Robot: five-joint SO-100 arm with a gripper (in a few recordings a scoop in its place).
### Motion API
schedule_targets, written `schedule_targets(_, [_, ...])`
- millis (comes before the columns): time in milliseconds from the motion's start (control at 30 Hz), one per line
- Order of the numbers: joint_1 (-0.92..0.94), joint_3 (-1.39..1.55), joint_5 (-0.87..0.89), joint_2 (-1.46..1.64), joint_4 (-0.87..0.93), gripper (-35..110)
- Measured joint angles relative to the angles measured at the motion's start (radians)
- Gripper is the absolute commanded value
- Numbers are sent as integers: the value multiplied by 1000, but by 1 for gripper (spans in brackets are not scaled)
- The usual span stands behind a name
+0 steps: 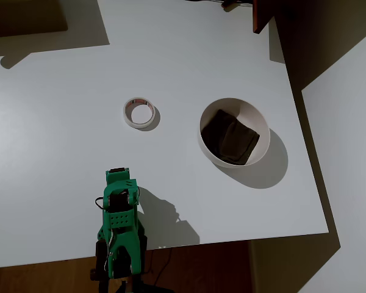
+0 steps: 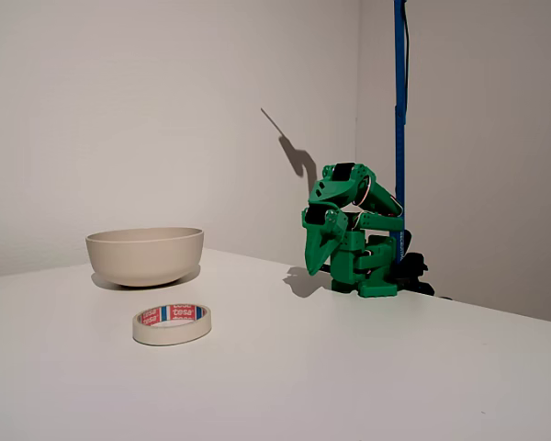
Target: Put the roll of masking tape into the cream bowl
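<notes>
Progress nil, by my reading: small flat ring of off-white masking tape (image 1: 139, 113) lies flat on the white table (image 1: 61, 122), well apart from the round cream bowl (image 1: 234, 132); pickup, carry and drop all remain. Green arm sits folded at the table edge, fingers (image 2: 318, 252) pointing down and seemingly narrow, holding nothing. Overhead view reveals a dark brown folded cloth (image 1: 230, 138) inside the bowl. Fixed view shows the tape's red and blue printed core.
</notes>
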Motion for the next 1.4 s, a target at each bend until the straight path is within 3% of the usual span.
schedule_targets(1033, [48, -37, 43, -6, -21, -8])
schedule_targets(1400, [150, -515, 44, -600, -72, -8])
